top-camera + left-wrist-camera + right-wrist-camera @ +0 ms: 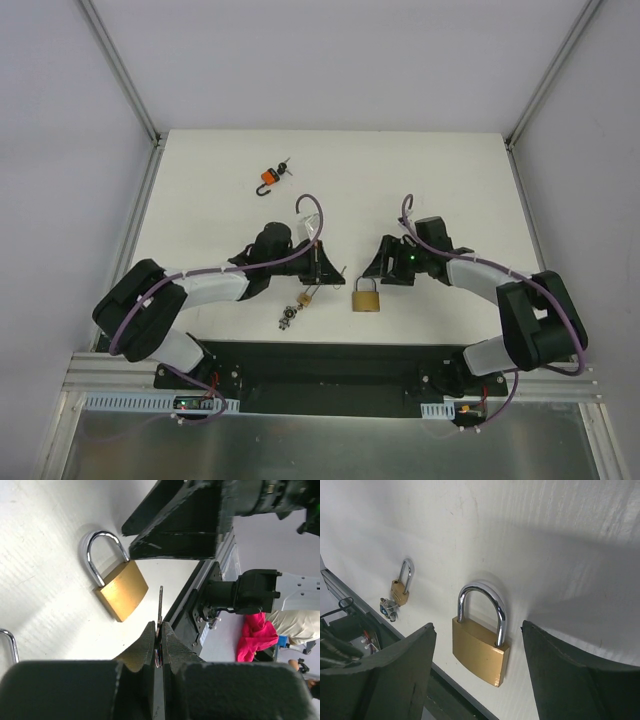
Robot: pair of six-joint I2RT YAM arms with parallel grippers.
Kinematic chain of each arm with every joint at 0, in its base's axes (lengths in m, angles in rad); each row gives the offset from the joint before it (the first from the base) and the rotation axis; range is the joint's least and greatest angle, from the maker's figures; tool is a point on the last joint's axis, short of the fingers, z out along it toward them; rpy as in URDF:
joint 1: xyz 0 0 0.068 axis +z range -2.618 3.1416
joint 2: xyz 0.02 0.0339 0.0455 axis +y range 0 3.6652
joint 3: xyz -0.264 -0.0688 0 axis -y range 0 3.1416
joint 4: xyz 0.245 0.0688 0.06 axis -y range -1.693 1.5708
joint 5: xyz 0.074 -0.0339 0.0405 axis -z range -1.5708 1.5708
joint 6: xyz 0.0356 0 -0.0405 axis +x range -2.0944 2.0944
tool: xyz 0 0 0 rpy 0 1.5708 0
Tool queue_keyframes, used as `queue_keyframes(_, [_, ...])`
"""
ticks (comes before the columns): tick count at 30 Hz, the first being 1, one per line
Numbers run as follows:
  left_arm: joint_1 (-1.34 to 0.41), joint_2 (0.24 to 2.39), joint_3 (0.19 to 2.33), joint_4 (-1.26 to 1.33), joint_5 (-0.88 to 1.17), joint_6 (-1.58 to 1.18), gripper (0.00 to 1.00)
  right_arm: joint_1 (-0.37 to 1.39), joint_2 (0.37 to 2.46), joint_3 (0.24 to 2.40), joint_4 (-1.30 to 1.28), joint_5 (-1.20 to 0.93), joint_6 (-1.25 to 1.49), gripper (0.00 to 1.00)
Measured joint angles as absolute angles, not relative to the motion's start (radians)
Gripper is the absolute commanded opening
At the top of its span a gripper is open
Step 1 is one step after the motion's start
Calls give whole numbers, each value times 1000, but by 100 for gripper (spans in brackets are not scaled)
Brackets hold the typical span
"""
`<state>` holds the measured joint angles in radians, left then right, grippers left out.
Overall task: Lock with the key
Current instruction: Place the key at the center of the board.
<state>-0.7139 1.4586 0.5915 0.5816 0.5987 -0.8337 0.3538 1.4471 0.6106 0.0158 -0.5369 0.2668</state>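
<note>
A large brass padlock (366, 296) lies flat on the white table near the front edge, and both legs of its steel shackle meet the body (480, 650). My left gripper (159, 626) is shut on a thin silver key (160, 602). The key's blade sticks out past the fingertips, just short of the padlock (121, 589) and apart from it. My right gripper (478, 624) is open, with one finger on each side of the padlock and neither touching it. In the top view the left gripper (325, 268) is left of the lock and the right gripper (385, 268) is to its upper right.
A small brass padlock (304, 298) with a small silver charm (287, 320) lies left of the large one; the right wrist view shows it too (400, 589). An orange lock (270, 178) lies at the back left. The black base rail (320, 365) runs along the near edge.
</note>
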Motion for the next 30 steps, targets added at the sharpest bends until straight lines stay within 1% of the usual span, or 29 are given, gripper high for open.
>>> queue_keyframes(5, [-717, 1515, 592, 573, 598, -858, 0, 339, 1412, 612, 10, -537, 268, 73])
queue_keyframes(6, [-720, 1525, 593, 562, 595, -859, 0, 335, 1405, 613, 10, -538, 268, 74])
queue_keyframes(7, [-725, 1540, 600, 540, 593, -858, 0, 330, 1399, 614, 10, -538, 270, 78])
queue_keyframes(10, [-744, 1582, 631, 464, 574, -852, 0, 323, 1383, 622, 8, -538, 273, 82])
queue_keyframes(14, [-767, 1623, 675, 384, 537, -845, 0, 318, 1368, 641, 0, -540, 276, 84])
queue_keyframes(17, [-773, 1647, 697, 348, 511, -841, 6, 313, 1362, 649, -6, -540, 276, 84])
queue_keyframes(18, [-773, 1654, 701, 341, 506, -837, 14, 313, 1361, 649, -6, -540, 276, 84])
queue_keyframes(21, [-776, 1678, 722, 316, 493, -825, 26, 311, 1360, 649, -8, -542, 277, 85])
queue_keyframes(22, [-777, 1684, 728, 312, 489, -821, 32, 311, 1360, 649, -10, -543, 277, 84])
queue_keyframes(24, [-781, 1695, 739, 303, 487, -818, 39, 311, 1360, 649, -13, -547, 279, 84])
queue_keyframes(25, [-786, 1697, 744, 297, 485, -816, 46, 311, 1360, 649, -13, -549, 280, 84])
queue_keyframes(30, [-791, 1697, 776, 290, 484, -806, 54, 309, 1357, 649, -13, -556, 285, 85])
